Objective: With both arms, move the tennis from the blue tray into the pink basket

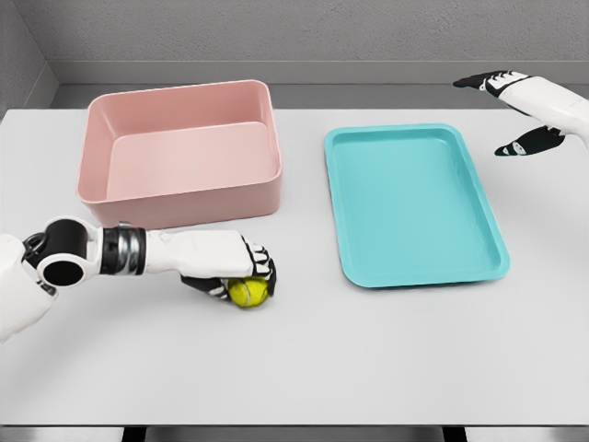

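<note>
At the counter's near left, left robot hand: we see the left robot hand (241, 267) reaching in from the lower left, its fingers curled around the tennis ball (248, 292) and clamped on it.
Tennis ball: yellow-green, low at the counter (294, 368) surface just in front of the pink basket (179, 152); we cannot tell whether it rests on the counter or is barely lifted.
Pink basket: standing just behind the ball and the hand, upright, and we see nothing inside it.
Blue tray: the blue tray (414, 203) lies well to the right of the ball, and we see nothing on it.
Right robot hand: the right robot hand (525, 110) hangs at the upper right, beyond the tray's far corner, fingers spread and holding nothing.
Done so far: we judge the ball is already out of the tray and has reached the left side, in that hand's grasp.
Left to do: we judge the ball must be lifted over the basket's near wall and released inside.
Progress: we would put the task past its middle, with the final placement outstanding.
</note>
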Available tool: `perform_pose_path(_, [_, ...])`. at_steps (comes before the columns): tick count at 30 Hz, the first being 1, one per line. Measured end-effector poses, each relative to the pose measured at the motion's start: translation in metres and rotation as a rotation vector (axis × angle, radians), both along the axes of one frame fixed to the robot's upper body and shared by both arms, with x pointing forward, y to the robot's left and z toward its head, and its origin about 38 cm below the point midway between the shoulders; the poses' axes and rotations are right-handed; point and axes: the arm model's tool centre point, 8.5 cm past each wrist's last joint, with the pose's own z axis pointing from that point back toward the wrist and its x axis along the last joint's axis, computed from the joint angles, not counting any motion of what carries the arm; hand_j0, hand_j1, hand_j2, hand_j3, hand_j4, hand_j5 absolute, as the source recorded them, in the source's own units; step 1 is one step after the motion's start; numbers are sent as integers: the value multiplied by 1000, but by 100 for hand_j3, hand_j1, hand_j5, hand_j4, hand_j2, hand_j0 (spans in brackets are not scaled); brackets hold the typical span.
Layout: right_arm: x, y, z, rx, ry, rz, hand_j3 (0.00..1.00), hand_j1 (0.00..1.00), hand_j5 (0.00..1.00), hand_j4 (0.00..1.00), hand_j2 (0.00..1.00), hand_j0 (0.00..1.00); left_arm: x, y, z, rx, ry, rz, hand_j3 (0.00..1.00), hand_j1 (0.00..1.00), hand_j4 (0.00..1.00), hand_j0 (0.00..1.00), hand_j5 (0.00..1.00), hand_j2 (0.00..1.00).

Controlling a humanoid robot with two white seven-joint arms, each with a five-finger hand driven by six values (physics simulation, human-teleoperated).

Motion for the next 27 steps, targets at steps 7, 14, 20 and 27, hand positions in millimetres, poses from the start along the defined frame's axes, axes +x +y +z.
perform_pose_path(7, [-1, -2, 0, -4, 0, -3, 100, 100, 100, 100, 100, 100, 13, 4, 27, -36, -25, 8, 39, 39, 39, 39, 39, 39])
perform_pose_path(14, [-1, -3, 1, -5, 0, -5, 100, 100, 100, 100, 100, 100, 32, 13, 50, -58, -45, 40, 39, 39, 39, 39, 39, 39])
perform_pose_path(20, [-1, -3, 1, -5, -1, -5, 100, 100, 100, 100, 100, 100, 52, 22, 72, -70, -73, 77, 39, 39, 39, 39, 39, 39])
perform_pose_path(27, [-1, -3, 1, -5, -1, -6, 100, 100, 100, 100, 100, 100, 69, 31, 90, -75, -97, 115, 38, 38, 38, 38, 38, 38])
